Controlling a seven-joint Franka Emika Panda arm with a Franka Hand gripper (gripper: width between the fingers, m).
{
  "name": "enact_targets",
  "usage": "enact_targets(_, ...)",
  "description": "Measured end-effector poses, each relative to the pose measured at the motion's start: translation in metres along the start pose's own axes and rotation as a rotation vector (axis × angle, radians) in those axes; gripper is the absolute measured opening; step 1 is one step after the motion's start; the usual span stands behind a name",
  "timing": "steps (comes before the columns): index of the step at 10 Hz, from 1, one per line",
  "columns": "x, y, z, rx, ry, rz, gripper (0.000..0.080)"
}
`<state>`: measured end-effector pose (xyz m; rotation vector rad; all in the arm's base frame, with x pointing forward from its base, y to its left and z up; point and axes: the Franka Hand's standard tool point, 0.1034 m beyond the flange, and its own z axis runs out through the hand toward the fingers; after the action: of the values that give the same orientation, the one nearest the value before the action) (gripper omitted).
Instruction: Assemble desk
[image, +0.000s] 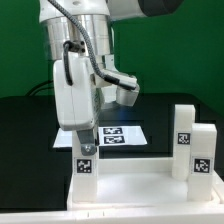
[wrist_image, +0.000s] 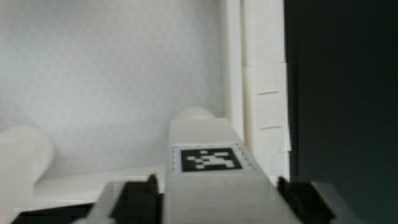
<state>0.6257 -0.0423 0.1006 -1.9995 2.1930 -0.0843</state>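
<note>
In the exterior view, the white desk top (image: 130, 190) lies flat on the black table (image: 25, 125) at the front of the scene, turned so that its legs point up. Three legs show. Two stand together at the exterior view's right: the rear right leg (image: 184, 127) and the front right leg (image: 203, 152), each with a black-and-white tag on its face. The third, the left leg (image: 86, 166), stands upright at the top's corner on the exterior view's left, also tagged. The gripper (image: 85, 138) hangs straight down from the white arm (image: 75, 60), directly over this left leg, its dark fingertips at the leg's upper end. From here the fingers are too small and dark to judge whether they press the leg or only bracket it. Behind the desk, the marker board (image: 118, 134) lies flat on the table, beneath the arm and to the left of the right-hand legs.

In the wrist view, the left leg (wrist_image: 210, 150) rises between the two dark fingers (wrist_image: 128, 200), its tag facing the camera. The fingers sit narrow, one close on each side of the leg. Contact looks likely, but the blur keeps me from saying for certain. The desk top (wrist_image: 107, 70) fills the pale background, its edge meeting the dark table (wrist_image: 347, 100). A rounded white shape sits at the frame's edge beside the leg; I cannot tell what it is.
</note>
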Motion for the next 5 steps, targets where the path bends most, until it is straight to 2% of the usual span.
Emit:
enact_targets(1,0.0001,-0.0001,-0.0001,0.0,0.0,-0.042,0.0504)
enact_targets(2,0.0002,-0.0044,-0.0031,0.002,0.003,-0.184,0.0504)
enact_targets(3,-0.0001,-0.0073,-0.0052,0.009,0.005,-0.35,0.0617)
enact_targets(5,-0.0035,-0.0024,-0.0022,-0.006,0.003,-0.657,0.064)
